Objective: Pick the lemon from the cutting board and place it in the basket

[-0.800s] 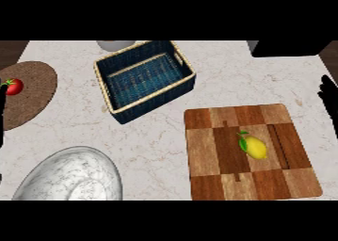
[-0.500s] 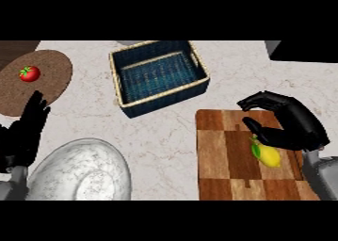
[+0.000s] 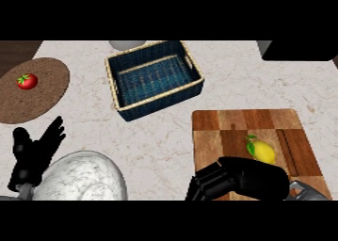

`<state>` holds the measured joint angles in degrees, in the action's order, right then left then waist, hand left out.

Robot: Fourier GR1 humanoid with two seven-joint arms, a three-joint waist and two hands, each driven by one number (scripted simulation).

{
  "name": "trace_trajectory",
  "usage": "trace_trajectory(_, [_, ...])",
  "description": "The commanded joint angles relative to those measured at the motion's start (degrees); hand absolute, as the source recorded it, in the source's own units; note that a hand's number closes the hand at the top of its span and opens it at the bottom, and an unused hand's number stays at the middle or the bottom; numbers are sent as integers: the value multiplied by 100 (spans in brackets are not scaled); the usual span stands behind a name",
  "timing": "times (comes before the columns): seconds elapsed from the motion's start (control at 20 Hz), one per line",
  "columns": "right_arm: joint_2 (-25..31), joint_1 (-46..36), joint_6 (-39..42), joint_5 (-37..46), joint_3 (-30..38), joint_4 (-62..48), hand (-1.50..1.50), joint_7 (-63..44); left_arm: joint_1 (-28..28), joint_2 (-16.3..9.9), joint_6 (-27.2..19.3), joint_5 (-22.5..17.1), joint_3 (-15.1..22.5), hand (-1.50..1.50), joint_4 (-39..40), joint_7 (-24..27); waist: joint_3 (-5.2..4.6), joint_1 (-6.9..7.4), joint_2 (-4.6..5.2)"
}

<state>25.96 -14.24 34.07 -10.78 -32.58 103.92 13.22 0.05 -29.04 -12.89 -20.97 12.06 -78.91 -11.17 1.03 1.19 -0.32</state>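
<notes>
A yellow lemon [image 3: 264,152] with a green leaf lies on the wooden cutting board [image 3: 230,124] at the right. My right hand [image 3: 244,180] sits just below it at the board's near edge, fingers curled, not holding the lemon. A dark blue basket [image 3: 155,77] with a tan rim stands empty at the upper middle of the counter. My left hand [image 3: 34,153] rests open at the lower left, fingers up.
A red tomato [image 3: 27,81] lies on a round brown mat [image 3: 28,96] at the far left. A white marbled plate [image 3: 84,179] sits at the lower left beside my left hand. A grey object [image 3: 126,44] stands behind the basket.
My right hand has moved down from above the lemon to the board's near edge, so the lemon now shows fully. The view has shifted, and my left hand sits lower.
</notes>
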Motion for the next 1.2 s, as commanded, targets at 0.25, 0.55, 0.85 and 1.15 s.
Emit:
trace_trajectory(0.25, [1460,-999,-243,2000,1281,1013,-150,402,467,262,149,-36,155,0,176,-24,-104,-214,-13])
trace_trajectory(0.55, [2487,-1898,717,1734,2272,808,-150,649,437,541,97,122,331,0,120,-39,-108,-112,30])
trace_trajectory(0.85, [3715,-2518,1941,1799,2332,567,-150,974,531,603,107,161,348,0,76,-31,-114,-69,43])
trace_trajectory(1.15, [4406,-2635,1874,2403,2057,303,-150,1686,555,569,124,257,314,0,10,-61,-103,-6,71])
